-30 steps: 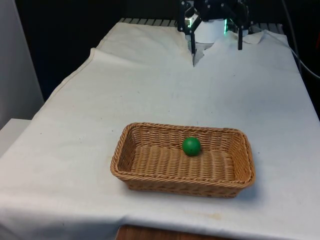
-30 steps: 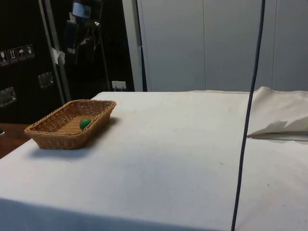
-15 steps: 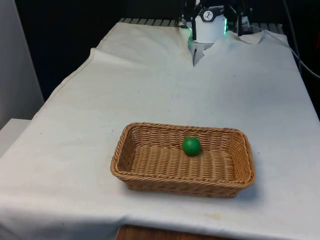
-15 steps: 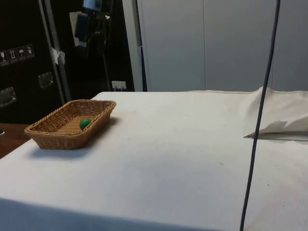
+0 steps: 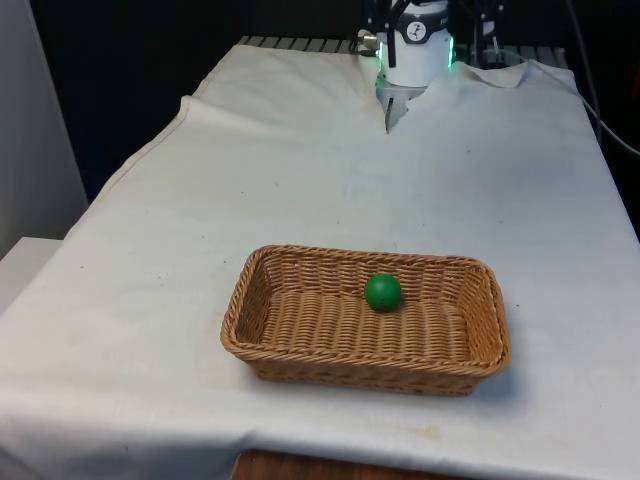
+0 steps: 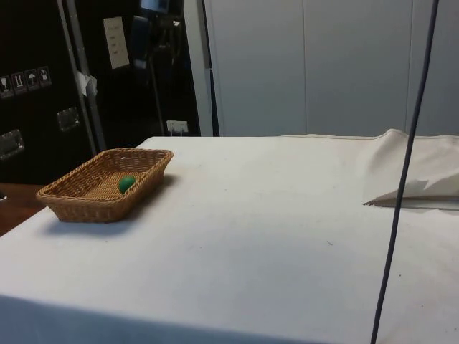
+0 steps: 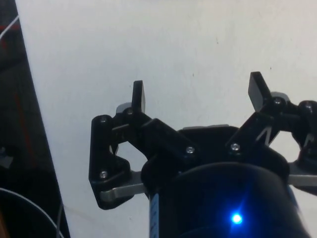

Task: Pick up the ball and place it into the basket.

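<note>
1. you can see the small green ball lying inside the rectangular woven wicker basket, near its far wall.
2. your black two-finger claw is released, fingers spread wide over the white-clothed bench, grasping nothing.

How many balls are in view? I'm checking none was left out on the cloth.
1. The green ball lies inside the wicker basket, toward its far wall in the front view; the side view shows it there too. The basket's near wall could hide something small.
</note>
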